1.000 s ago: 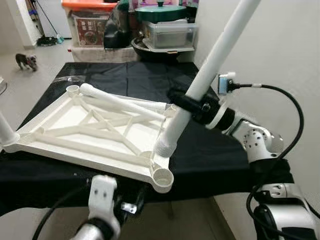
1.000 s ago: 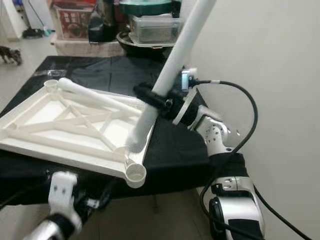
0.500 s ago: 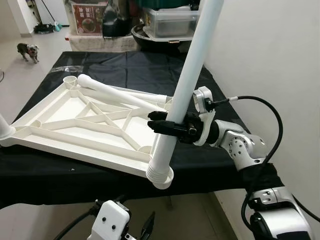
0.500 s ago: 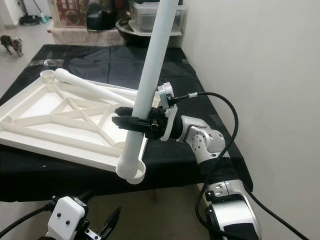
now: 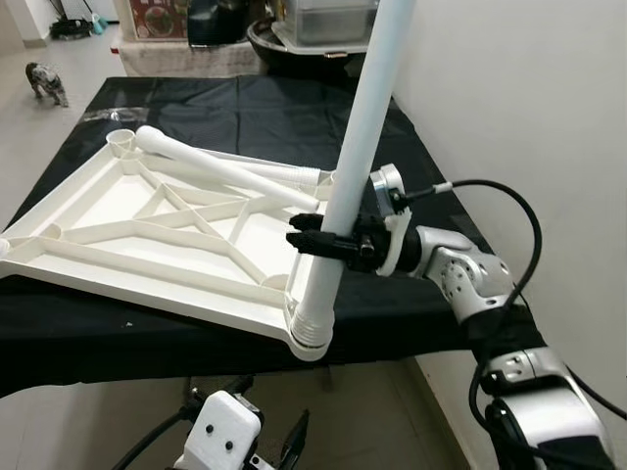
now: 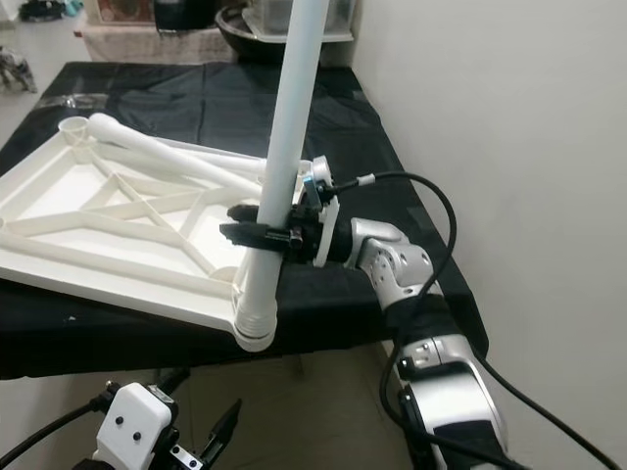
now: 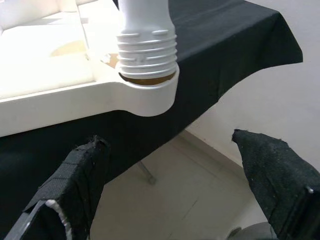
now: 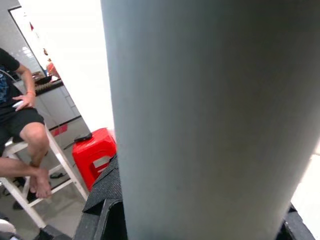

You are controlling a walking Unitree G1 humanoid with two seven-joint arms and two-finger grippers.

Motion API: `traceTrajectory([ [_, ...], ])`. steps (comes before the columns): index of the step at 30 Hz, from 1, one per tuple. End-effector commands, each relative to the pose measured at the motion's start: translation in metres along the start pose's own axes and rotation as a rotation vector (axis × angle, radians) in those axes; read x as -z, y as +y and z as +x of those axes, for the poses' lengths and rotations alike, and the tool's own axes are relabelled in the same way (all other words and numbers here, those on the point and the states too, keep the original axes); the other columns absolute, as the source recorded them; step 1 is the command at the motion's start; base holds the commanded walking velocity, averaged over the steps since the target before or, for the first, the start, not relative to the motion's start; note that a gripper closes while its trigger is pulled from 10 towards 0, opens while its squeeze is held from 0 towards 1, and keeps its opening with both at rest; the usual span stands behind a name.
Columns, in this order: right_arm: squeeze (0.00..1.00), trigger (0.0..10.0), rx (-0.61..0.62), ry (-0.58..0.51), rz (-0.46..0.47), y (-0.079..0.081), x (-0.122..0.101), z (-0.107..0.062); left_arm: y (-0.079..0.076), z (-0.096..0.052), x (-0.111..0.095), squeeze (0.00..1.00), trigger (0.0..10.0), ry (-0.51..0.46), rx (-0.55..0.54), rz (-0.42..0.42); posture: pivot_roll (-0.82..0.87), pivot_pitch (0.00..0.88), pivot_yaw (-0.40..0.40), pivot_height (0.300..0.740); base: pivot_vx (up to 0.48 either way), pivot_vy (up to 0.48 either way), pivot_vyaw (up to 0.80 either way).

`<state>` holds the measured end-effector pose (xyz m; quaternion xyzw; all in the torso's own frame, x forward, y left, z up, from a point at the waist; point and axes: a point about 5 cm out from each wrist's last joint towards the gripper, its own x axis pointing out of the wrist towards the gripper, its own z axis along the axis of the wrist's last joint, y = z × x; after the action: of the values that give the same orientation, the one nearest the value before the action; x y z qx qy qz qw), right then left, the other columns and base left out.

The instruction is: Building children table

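The right end effector (image 5: 315, 241) is clamped around a white table leg (image 5: 355, 162), holding it nearly upright with its ribbed, threaded lower end set in the round corner socket (image 7: 148, 95) of the upturned white tabletop (image 5: 147, 240). That socket sits at the surface's near edge, towards its right corner. The tabletop lies on a black cloth (image 5: 265, 117) covering the surface (image 5: 431, 211), and two more white legs (image 5: 220, 171) lie across its far right part. The left end effector (image 7: 170, 185) hovers in front of the near edge, at about the socket's height, its fingers (image 7: 75, 175) spread wide and holding nothing. In the right wrist view a seated person (image 8: 20, 125) and a red container (image 8: 92, 150) show beyond the leg.
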<state>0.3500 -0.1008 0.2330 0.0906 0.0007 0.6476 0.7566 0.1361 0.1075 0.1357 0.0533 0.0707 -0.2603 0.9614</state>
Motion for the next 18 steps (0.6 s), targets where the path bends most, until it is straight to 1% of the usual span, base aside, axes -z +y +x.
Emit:
traceTrajectory([
  [1, 0.00, 10.0, 0.065, 0.057, -0.067, -0.004, 0.004, -0.004, -0.002, -0.002, 0.001, 0.00, 10.0, 0.009, 0.006, 0.010, 0.16, 0.172, -0.093, 0.740, 0.000, 0.000, 0.00],
  [4, 0.00, 10.0, 0.063, 0.060, -0.081, -0.004, 0.003, -0.004, -0.003, -0.002, 0.002, 0.00, 10.0, 0.010, 0.004, 0.012, 0.16, 0.167, -0.094, 0.740, 0.000, 0.000, 0.00],
  [5, 0.00, 10.0, 0.065, 0.057, -0.099, -0.003, 0.002, -0.003, -0.003, -0.002, 0.002, 0.00, 10.0, 0.011, 0.003, 0.015, 0.16, 0.167, -0.094, 0.740, 0.000, 0.000, 0.00],
  [6, 0.00, 10.0, 0.089, 0.055, -0.139, -0.004, 0.000, -0.004, -0.003, -0.002, 0.002, 0.00, 10.0, 0.011, 0.002, 0.015, 0.15, 0.164, -0.096, 0.740, 0.000, 0.000, 0.00],
  [7, 0.00, 10.0, 0.089, 0.055, -0.139, -0.004, 0.000, -0.004, -0.003, -0.002, 0.002, 0.00, 10.0, 0.011, 0.002, 0.015, 0.15, 0.164, -0.096, 0.740, 0.000, 0.000, 0.00],
  [9, 0.00, 10.0, 0.186, 0.057, -0.226, -0.008, -0.003, -0.005, -0.004, -0.001, 0.003, 0.00, 10.0, 0.010, 0.004, 0.019, 0.15, 0.158, -0.097, 0.740, 0.000, 0.000, 0.00],
  [10, 0.00, 10.0, 0.215, 0.057, -0.247, -0.009, -0.004, -0.005, -0.004, -0.001, 0.003, 0.00, 10.0, 0.010, 0.004, 0.021, 0.15, 0.158, -0.097, 0.740, 0.000, 0.000, 0.00],
  [11, 0.00, 10.0, 0.215, 0.057, -0.247, -0.009, -0.004, -0.005, -0.004, -0.001, 0.003, 0.00, 10.0, 0.010, 0.004, 0.021, 0.15, 0.158, -0.097, 0.740, 0.000, 0.000, 0.00],
  [12, 0.00, 10.0, 0.246, 0.053, -0.263, -0.011, -0.005, -0.005, -0.004, -0.001, 0.003, 0.00, 10.0, 0.009, 0.004, 0.022, 0.15, 0.158, -0.097, 0.740, 0.000, 0.000, 0.00],
  [14, 0.00, 10.0, 0.246, 0.053, -0.263, -0.011, -0.005, -0.005, -0.004, -0.001, 0.003, 0.00, 10.0, 0.009, 0.004, 0.022, 0.15, 0.158, -0.097, 0.740, 0.000, 0.000, 0.00],
  [15, 0.00, 10.0, 0.282, 0.047, -0.275, -0.013, -0.007, -0.007, -0.004, -0.001, 0.003, 0.00, 10.0, 0.009, 0.004, 0.022, 0.15, 0.150, -0.097, 0.740, 0.000, 0.000, 0.00],
  [17, 0.00, 10.0, 0.282, 0.047, -0.275, -0.013, -0.007, -0.007, -0.004, -0.001, 0.003, 0.00, 10.0, 0.009, 0.004, 0.022, 0.15, 0.150, -0.097, 0.740, 0.000, 0.000, 0.00],
  [18, 0.00, 10.0, 0.321, 0.044, -0.281, -0.016, -0.008, -0.008, -0.004, 0.000, 0.004, 0.00, 10.0, 0.009, 0.006, 0.023, 0.15, 0.142, -0.098, 0.740, 0.000, 0.000, 0.00],
])
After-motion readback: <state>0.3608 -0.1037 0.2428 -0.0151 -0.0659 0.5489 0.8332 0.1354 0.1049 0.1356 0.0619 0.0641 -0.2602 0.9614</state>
